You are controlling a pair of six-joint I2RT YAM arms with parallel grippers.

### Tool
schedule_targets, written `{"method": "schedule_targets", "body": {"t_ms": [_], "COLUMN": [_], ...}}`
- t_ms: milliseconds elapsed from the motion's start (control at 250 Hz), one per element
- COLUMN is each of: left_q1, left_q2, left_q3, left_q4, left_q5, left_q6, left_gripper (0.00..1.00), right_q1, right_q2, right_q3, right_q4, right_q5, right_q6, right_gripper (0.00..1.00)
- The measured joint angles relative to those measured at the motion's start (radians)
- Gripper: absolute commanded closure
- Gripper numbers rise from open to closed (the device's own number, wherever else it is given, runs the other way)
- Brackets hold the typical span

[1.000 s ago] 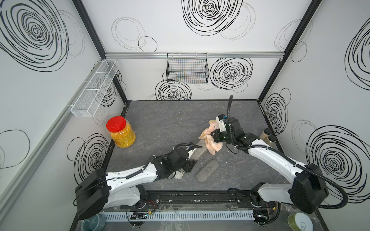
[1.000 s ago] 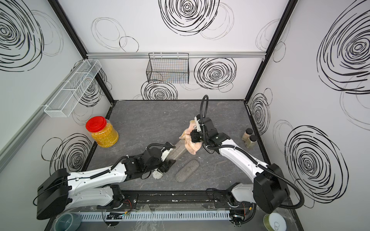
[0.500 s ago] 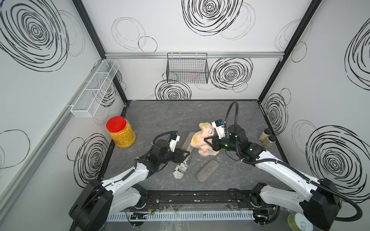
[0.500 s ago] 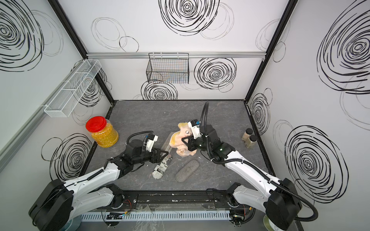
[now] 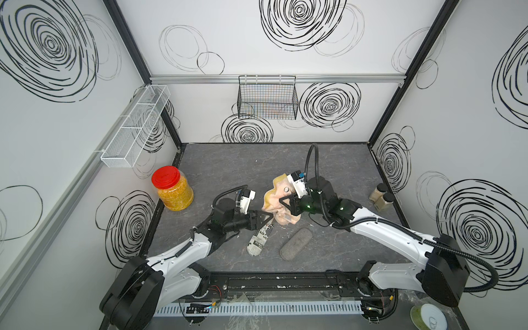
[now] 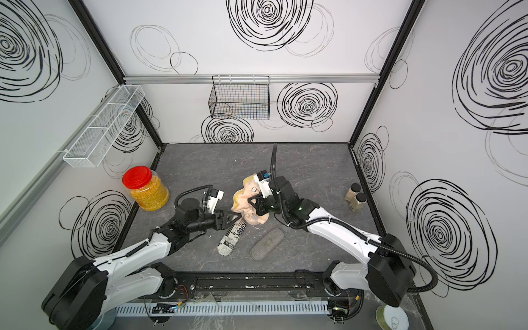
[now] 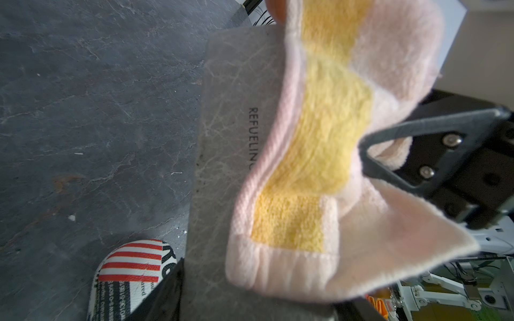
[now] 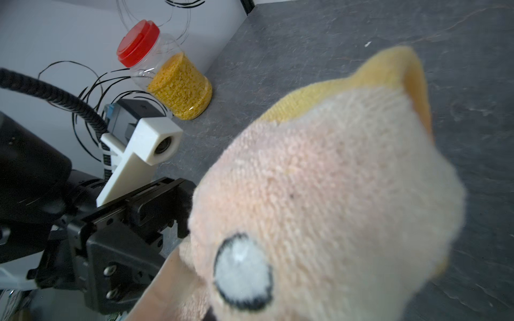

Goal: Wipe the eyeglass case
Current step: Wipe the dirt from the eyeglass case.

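Left wrist view: I see the grey marbled eyeglass case (image 7: 228,125) running out from between my left fingers, with the pink-and-yellow terry cloth (image 7: 314,144) draped over one long edge.
Change: against a second ago, my right arm has swung across toward the left arm. The cloth now sits close to the left fingers rather than out at the case's far end.
Meaning: I judge a wiping stroke along the case's length is under way or just ending. One long side of the face is bare, and the other is under cloth.
Left gripper (image 5: 268,218): clamped on one end of the case.
Right gripper (image 5: 283,200): fingers closed tight on a bunch of the cloth.
Case position: lifted off the table (image 5: 228,171) near its middle, between the two grippers.
Case look: flat and stiff, grey with pale veining. The printed word "REFUELIN…" is cut off by the cloth, and I see no obvious dirt.
Bystanders: a newspaper-print eyeglass case (image 5: 258,243) and a grey felt eyeglass case (image 5: 295,243) lie on the table just below, neither one gripped.
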Motion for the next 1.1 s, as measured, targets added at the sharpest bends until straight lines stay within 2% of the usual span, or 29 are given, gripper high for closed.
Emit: {"method": "schedule_targets", "body": {"t_ms": [340, 443, 723, 839, 975, 1099], "left_q1": [-0.001, -0.005, -0.019, -0.022, -0.023, -0.025], "left_q2": [0.003, 0.006, 0.0, 0.0, 0.007, 0.011], "left_q3": [-0.005, -0.005, -0.009, -0.009, -0.009, -0.009], "left_q4": [0.035, 0.038, 0.041, 0.047, 0.052, 0.054], "left_q5": [0.022, 0.021, 0.007, 0.006, 0.006, 0.006], "left_q6": [-0.011, -0.011, -0.014, -0.014, -0.014, -0.013], "left_gripper": [0.39, 0.39, 0.38, 0.38, 0.39, 0.38], "right_q1": [0.066, 0.074, -0.03, -0.035, 0.029, 0.055], "right_q2": [-0.026, -0.026, -0.048, -0.049, -0.049, -0.049], "right_q3": [-0.014, -0.014, -0.011, -0.011, -0.017, -0.022], "right_q4": [0.014, 0.012, -0.003, -0.009, -0.001, -0.006], "right_q5": [-0.003, 0.043, 0.179, 0.127, 0.042, 0.061], "right_q6": [-0.046, -0.048, -0.048, -0.06, -0.086, -0.091], "right_gripper": [1.0, 1.0, 1.0, 1.0, 1.0, 1.0]}}
